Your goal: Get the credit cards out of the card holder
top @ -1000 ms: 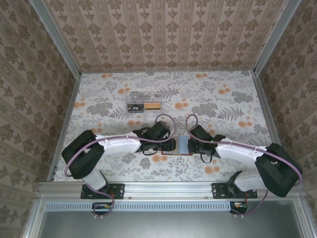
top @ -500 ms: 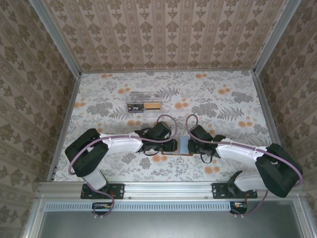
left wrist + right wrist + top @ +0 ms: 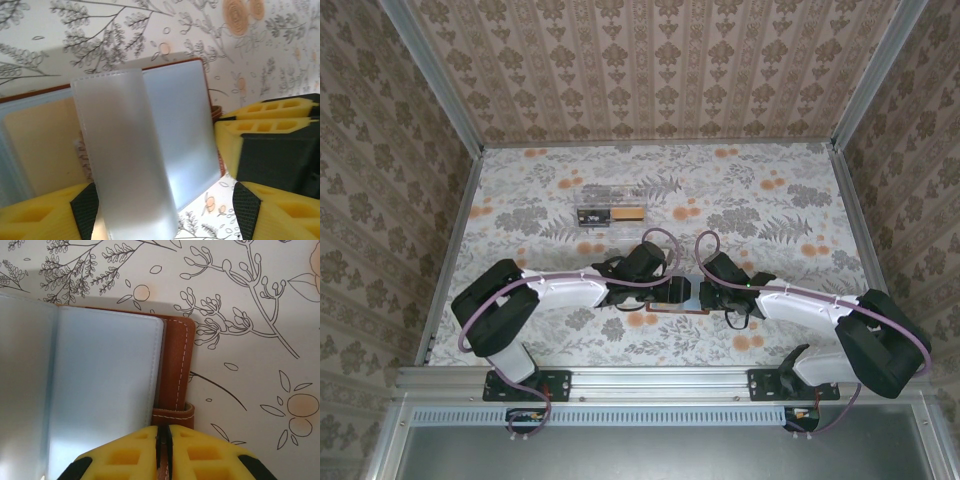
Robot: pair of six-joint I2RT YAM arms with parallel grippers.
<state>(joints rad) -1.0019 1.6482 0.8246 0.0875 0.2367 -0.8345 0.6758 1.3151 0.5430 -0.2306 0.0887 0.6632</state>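
Observation:
The card holder (image 3: 175,365), brown leather with blue-grey sleeves, lies open on the floral table between the two grippers (image 3: 667,312). My right gripper (image 3: 162,432) is shut on the leather strap at its right edge (image 3: 704,293). My left gripper (image 3: 160,210) hovers over the left half (image 3: 670,291), its jaws wide open. A frosted plastic sleeve (image 3: 125,155) stands curled up between them, gripped by neither finger. An orange-tan credit card (image 3: 45,145) shows inside a sleeve on the left. The right gripper's yellow fingers (image 3: 270,125) sit close on the right side of the left wrist view.
A clear plastic oblong box (image 3: 610,213) lies on the table beyond the left arm. Patterned walls and metal rails (image 3: 455,250) enclose the table on three sides. Both arms stretch inward from the near edge.
My left gripper has opened wider and shifted a little right over the card holder, covering the blue-grey lining in the top view. The right gripper has stayed put.

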